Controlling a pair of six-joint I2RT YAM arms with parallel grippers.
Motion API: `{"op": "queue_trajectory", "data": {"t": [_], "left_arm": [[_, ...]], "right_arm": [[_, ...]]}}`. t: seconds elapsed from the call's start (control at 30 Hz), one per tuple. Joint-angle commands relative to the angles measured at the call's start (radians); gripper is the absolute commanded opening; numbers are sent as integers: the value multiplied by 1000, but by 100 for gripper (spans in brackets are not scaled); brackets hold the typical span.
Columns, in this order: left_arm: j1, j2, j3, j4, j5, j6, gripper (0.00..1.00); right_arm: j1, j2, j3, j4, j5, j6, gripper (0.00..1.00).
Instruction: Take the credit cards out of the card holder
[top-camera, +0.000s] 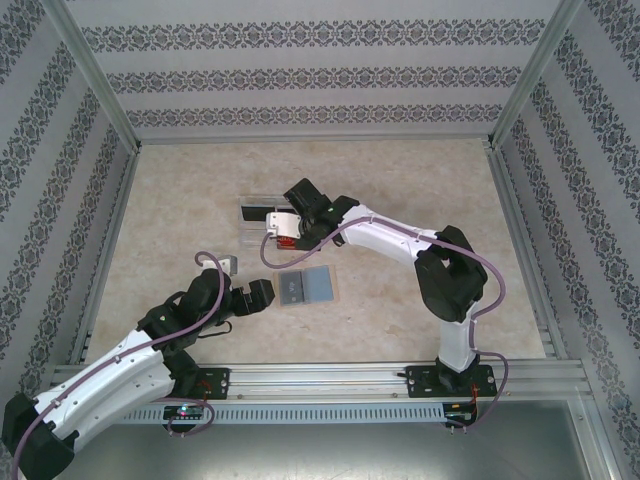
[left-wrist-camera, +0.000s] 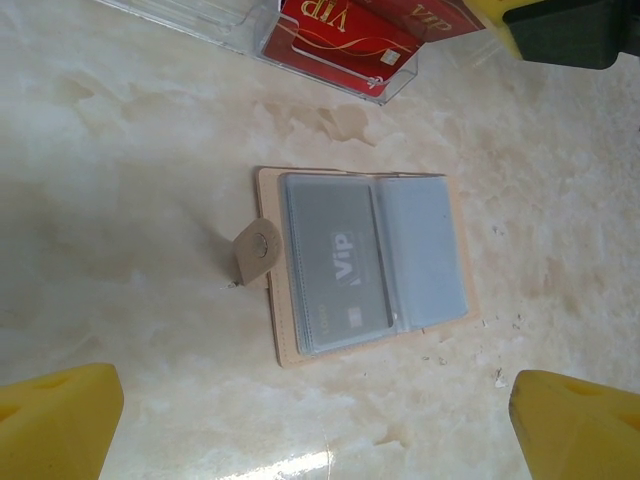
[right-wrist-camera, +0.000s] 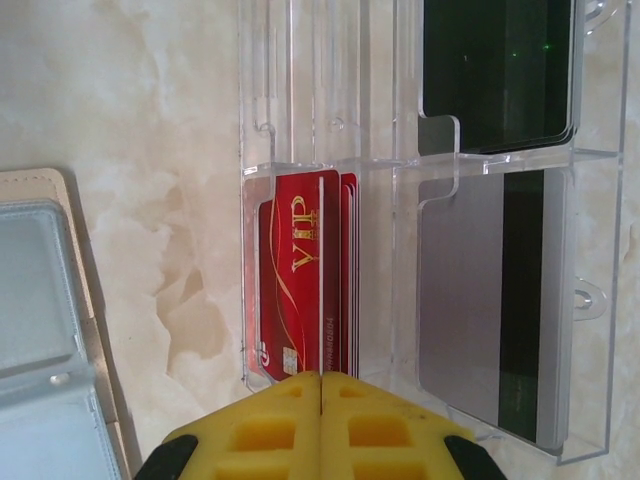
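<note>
table (top-camera: 420, 180): tray (top-camera: 252, 212) far, holder (left-wrist-camera: 283, 345) lying open mid-table, near side of tray. grey card (left-wrist-camera: 335, 265) sits in left sleeve. left gripper (left-wrist-camera: 318, 420) gaping, just left of holder. right gripper (right-wrist-camera: 320, 385) closed on a red card, over tray's red cards (right-wrist-camera: 300, 270). best bet: pinch card edge only, slide out flat.

Polished stone-look table (left-wrist-camera: 120, 200), clear plastic, matt tan leather look.

The table is smooth and shiny, with a pale marbled pattern that catches the light. The card holder (left-wrist-camera: 268, 190) looks like matt tan leather or imitation leather, and its sleeves (left-wrist-camera: 420, 250) are soft, cloudy plastic over a dull grey card (left-wrist-camera: 335, 265). The tray (right-wrist-camera: 300, 90) is hard, clear, glossy plastic. It holds glossy red cards (right-wrist-camera: 295, 270), a mirror-dark black card (right-wrist-camera: 495, 70) and a satin silver card (right-wrist-camera: 455, 290). The yellow finger pads (right-wrist-camera: 260, 435) look matt and rubbery. The rails (top-camera: 330, 378) are brushed metal.
</note>
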Motion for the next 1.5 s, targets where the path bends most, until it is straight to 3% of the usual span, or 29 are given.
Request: {"op": "queue_trajectory", "data": {"t": [0.0,0.27,0.63,0.97,1.07,1.23,1.47], "left_arm": [[8,-11,-13,-18,-22,3,100],[8,-11,-18,-18,-20,0,100],[8,-11,-19,-15,-20,1,100],[7,-14,-20,-14,-17,3,100],[8,-14,-22,-5,-12,2,100],[8,-1,-36,46,10,-3,96],[8,125,-23,181,74,-9,78]], "right_arm": [[7,29,21,-26,-10,-2,0],[9,81,53,-41,-6,22,0],[10,111,77,31,130,83,21],[9,45,17,91,144,155,22],[8,-35,-54,144,128,238,21],[1,-191,-196,220,91,545,23],[-30,-369,-454,294,-53,945,20]]}}
